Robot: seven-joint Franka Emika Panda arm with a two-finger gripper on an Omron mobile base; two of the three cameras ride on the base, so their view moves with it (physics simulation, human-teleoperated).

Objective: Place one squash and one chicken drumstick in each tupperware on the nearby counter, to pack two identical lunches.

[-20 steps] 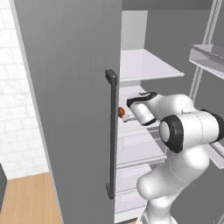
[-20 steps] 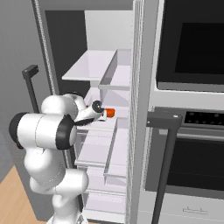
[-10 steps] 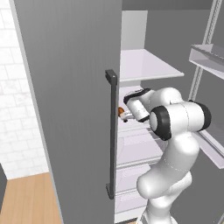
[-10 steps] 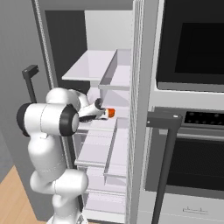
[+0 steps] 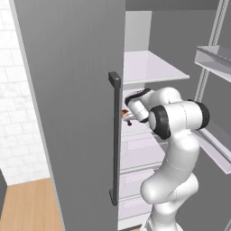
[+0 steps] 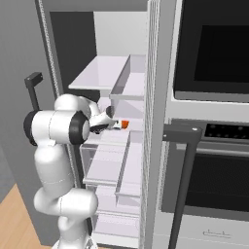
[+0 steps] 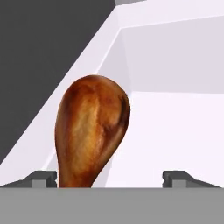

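Straddling chicken drumstick (image 7: pixel 92 131), open-fingered pincer (image 7: pixel 111 177)

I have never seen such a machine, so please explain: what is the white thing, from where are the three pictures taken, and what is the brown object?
The white thing is a robot arm reaching into an open fridge. Two pictures come from cameras behind the arm, on its left and on its right. The third looks out from its hand. The brown object is a chicken drumstick lying on a white fridge shelf. The gripper has its jaws wide apart beside the drumstick, so nothing is held yet.
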